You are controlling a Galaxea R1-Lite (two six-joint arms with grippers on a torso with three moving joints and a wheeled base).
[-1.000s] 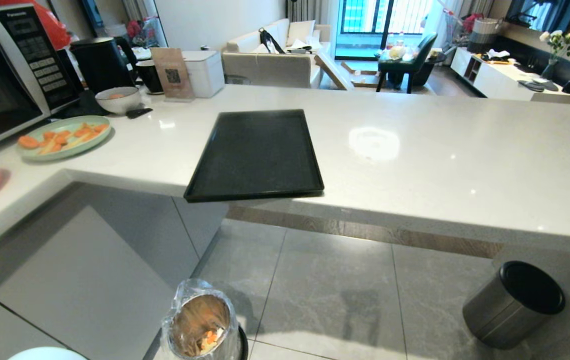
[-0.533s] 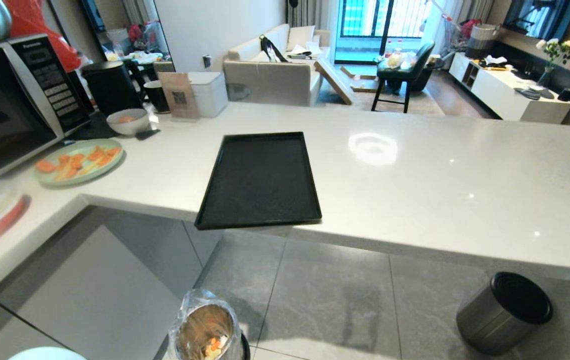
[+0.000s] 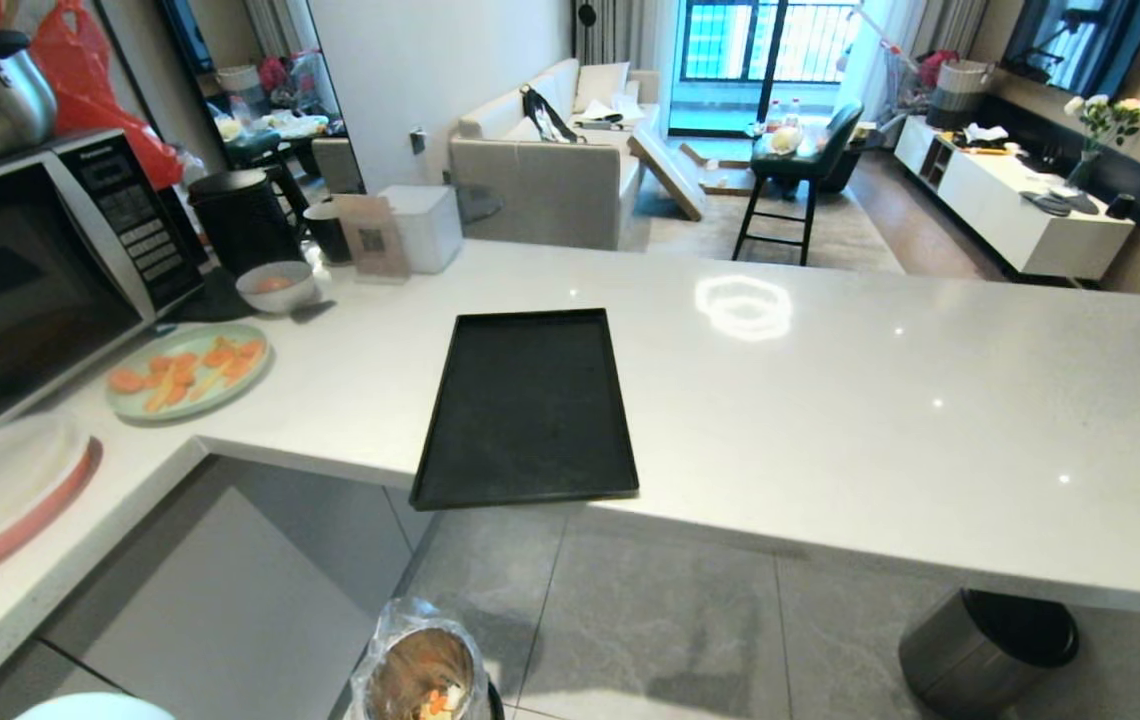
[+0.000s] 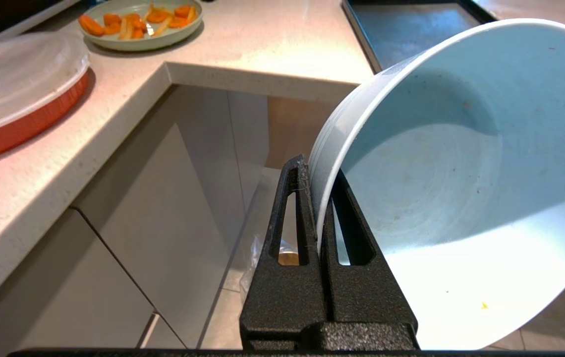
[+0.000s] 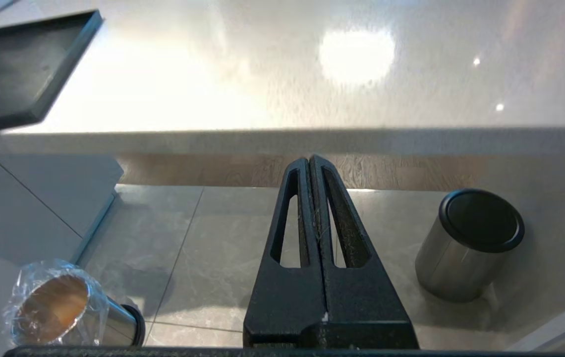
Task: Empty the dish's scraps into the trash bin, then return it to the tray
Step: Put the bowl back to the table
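Return of the dish (image 4: 441,198) to the tray (image 3: 527,408) is, we judge, the step in hand: in the left wrist view the left hand (image 4: 321,198) pinches the bowl's rim between its two pressed-together fingers, the bowl tilted on edge with its pale inside facing us and nearly bare but for a speck or two, while in the head view only a sliver of its rim shows at the lower left corner of the frame. The scraps (image 3: 438,700), orange and pale bits, lie inside the trash bin (image 3: 420,665) at the bottom centre of the head view, on the floor below the surface (image 3: 830,400). To do this well, we would lift the bowl clear above the edge of the surface before carrying it across, level it so it lands base-down, set it toward the middle of the tray and not on the low rim, and loosen the fingers only once the base rests flat; the thin rim pinch may let the bowl swing, so a slow carry seems wise. The right hand (image 5: 316,198) hangs idle over the floor, its fingers pressed together on nothing. Counting: one tray, bare, at the centre of the head view; one dish; two metal bins on the floor, the lined one and a second bin (image 3: 985,650) with a black top at the lower right; one green plate (image 3: 188,370) of carrot pieces at the left; one other bowl (image 3: 276,287) behind it; one microwave (image 3: 30,270) at the upper left.
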